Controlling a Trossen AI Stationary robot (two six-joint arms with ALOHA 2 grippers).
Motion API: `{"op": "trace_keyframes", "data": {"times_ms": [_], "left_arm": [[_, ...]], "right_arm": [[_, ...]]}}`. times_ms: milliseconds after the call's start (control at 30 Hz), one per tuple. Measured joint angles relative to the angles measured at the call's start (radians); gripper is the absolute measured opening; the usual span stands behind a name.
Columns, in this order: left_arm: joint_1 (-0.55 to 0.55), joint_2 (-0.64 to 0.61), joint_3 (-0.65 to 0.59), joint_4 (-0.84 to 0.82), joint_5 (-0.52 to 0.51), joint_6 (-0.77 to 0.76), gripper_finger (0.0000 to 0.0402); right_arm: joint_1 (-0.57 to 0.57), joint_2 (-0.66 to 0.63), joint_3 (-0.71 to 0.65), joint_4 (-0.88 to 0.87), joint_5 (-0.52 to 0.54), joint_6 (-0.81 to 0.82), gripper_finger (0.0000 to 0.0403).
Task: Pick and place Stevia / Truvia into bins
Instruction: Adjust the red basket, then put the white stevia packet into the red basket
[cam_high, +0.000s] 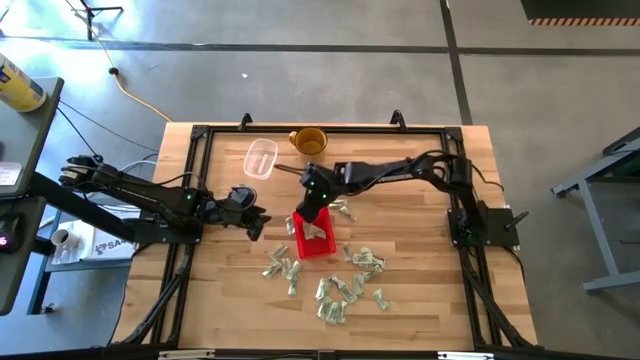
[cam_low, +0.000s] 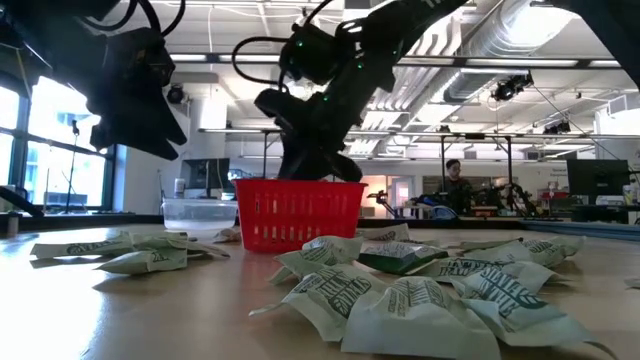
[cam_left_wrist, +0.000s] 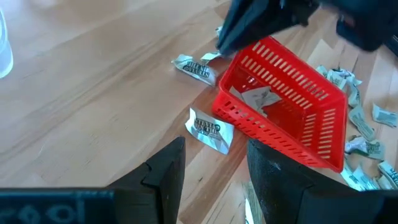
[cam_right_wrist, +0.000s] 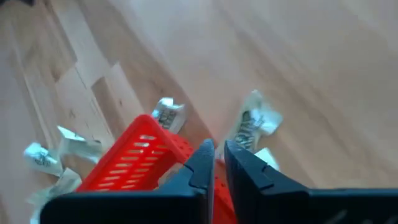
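The right end effector (cam_high: 318, 208) is being held over the red bin (cam_high: 314, 236) at mid-desk, its fingers (cam_right_wrist: 202, 163) nearly together with only a thin gap; whether anything is pinched between them cannot be told. The left end effector (cam_high: 252, 220) is hanging just beside the bin, open and gripping nothing. At least one packet (cam_left_wrist: 258, 98) is lying inside the bin; the remaining packets (cam_high: 345, 290) are lying scattered on the desk (cam_high: 420, 270) near the bin, some overlapping, two (cam_left_wrist: 209, 127) just beside its wall. The packets are judged light, thin and soft: crumpling under pressure and sliding on the wood are being expected. A hold is being advised at a raised, puffed edge or corner, with one packet separated from its neighbours, rather than across the flat face.
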Motion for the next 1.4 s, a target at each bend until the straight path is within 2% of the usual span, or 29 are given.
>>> {"op": "trace_keyframes", "data": {"times_ms": [133, 300, 367, 500, 600, 700, 800, 867, 1000, 1100, 1267, 1400], "left_arm": [[0.000, 0.000, 0.000, 0.000, -0.003, -0.002, 0.0205], [0.000, 0.000, 0.000, 0.000, -0.016, -0.008, 0.0204], [0.000, 0.000, 0.000, -0.001, -0.019, -0.008, 0.0205], [0.000, 0.000, 0.000, -0.003, -0.025, -0.008, 0.0205], [0.000, 0.000, 0.001, -0.005, -0.026, -0.015, 0.0205], [0.000, 0.000, 0.001, -0.009, -0.024, -0.026, 0.0205], [0.000, 0.000, 0.001, -0.009, -0.022, -0.026, 0.0205], [0.000, 0.000, 0.001, -0.010, -0.022, -0.022, 0.0205], [0.000, 0.000, 0.001, -0.013, -0.029, -0.004, 0.0205], [0.000, 0.000, 0.001, -0.013, -0.030, 0.000, 0.0205], [0.000, 0.000, 0.001, -0.013, -0.031, -0.001, 0.0205], [0.000, 0.000, 0.001, -0.016, -0.031, -0.003, 0.0205]], "right_arm": [[0.025, -0.001, 0.000, -0.013, -0.072, -0.070, 0.0003], [0.045, -0.007, 0.000, -0.160, -0.195, -0.134, 0.0015], [0.052, -0.011, 0.000, -0.199, -0.152, -0.153, 0.0016], [0.065, -0.075, -0.001, -0.178, 0.072, -0.184, 0.0018], [0.048, -0.131, 0.002, -0.230, 0.167, -0.202, 0.0034], [0.014, -0.164, 0.001, -0.404, 0.245, -0.245, 0.0074], [-0.018, -0.182, -0.009, -0.562, 0.258, -0.276, 0.0133], [-0.029, -0.198, -0.038, -0.597, 0.242, -0.325, 0.0178], [-0.014, -0.218, -0.125, -0.539, 0.162, -0.417, 0.0253], [0.019, -0.218, -0.207, -0.470, 0.130, -0.423, 0.0279], [0.079, -0.218, -0.321, -0.251, 0.181, -0.356, 0.0272], [0.103, -0.218, -0.344, -0.165, 0.322, -0.323, 0.0247]]}}
